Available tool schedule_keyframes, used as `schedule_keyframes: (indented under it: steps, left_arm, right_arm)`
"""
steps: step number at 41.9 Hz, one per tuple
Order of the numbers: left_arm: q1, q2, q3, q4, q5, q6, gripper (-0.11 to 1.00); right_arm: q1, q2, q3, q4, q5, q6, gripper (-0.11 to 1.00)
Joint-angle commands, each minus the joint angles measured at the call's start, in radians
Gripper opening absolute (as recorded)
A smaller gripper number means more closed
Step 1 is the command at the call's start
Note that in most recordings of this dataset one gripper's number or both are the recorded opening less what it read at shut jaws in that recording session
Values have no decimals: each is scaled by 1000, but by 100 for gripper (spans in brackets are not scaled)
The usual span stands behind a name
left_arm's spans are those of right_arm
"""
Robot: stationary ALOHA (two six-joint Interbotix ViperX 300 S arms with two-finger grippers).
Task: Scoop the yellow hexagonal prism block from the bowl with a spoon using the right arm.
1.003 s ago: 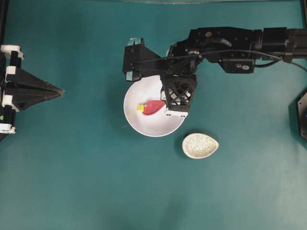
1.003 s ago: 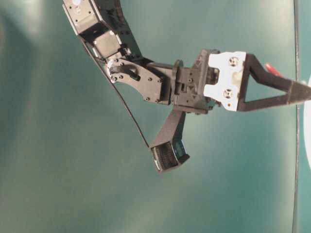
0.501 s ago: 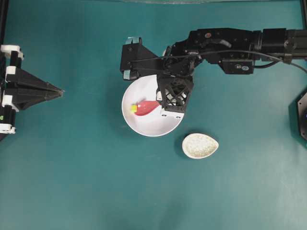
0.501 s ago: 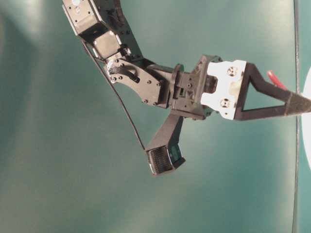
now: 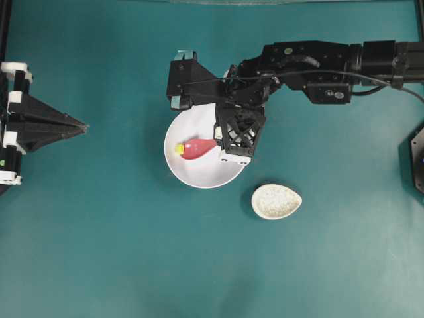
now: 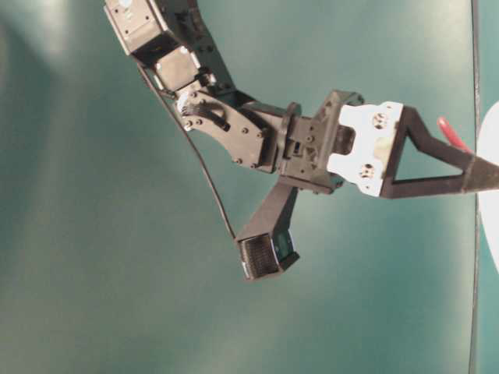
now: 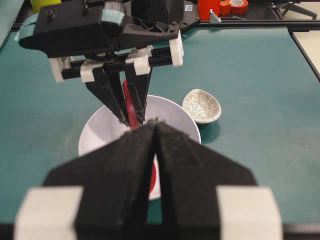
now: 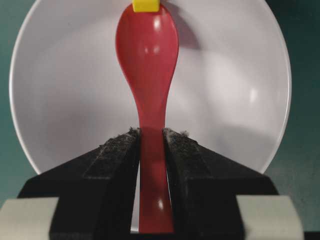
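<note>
The white bowl (image 5: 199, 175) stands at mid table. My right gripper (image 5: 219, 143) is shut on the handle of the pink-red spoon (image 5: 197, 148), and the jaws press it from both sides in the right wrist view (image 8: 151, 134). The spoon head (image 8: 147, 47) lies low in the bowl (image 8: 240, 75). The yellow block (image 5: 179, 149) sits against the spoon's tip (image 8: 146, 5), outside the head, near the bowl's left wall. My left gripper (image 5: 84, 126) is shut and empty, far to the left.
A small speckled cream dish (image 5: 276, 201) sits just right of and below the bowl, also in the left wrist view (image 7: 201, 105). Red tape rolls (image 7: 239, 6) lie beyond the table's far edge. A black fixture (image 5: 417, 159) stands at the right edge.
My right gripper has moved left with the spoon, pushing the yellow block leftwards across the bowl. The bowl has slid slightly left. The left arm has not moved.
</note>
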State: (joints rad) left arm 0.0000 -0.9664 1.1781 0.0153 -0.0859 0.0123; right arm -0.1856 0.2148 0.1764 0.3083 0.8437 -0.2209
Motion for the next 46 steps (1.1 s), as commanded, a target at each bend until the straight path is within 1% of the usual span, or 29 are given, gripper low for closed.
schedule_keyframes:
  steps: [1, 7, 15, 22, 46]
  left_arm:
    - [0, 6, -15, 3, -6, -2, 0]
    - [2, 6, -15, 3, -6, -2, 0]
    - [2, 6, -15, 3, -5, -2, 0]
    - [2, 6, -15, 3, -6, -2, 0]
    - [0, 8, -15, 3, -9, -2, 0]
  right_arm:
    - [2, -52, 9, 5, -35, 5, 23]
    - [3, -77, 49, 11, -80, 6, 23]
    - [6, -107, 101, 37, -153, 6, 23]
    - [12, -133, 146, 49, -206, 6, 23]
    - [25, -239, 299, 61, -419, 6, 23]
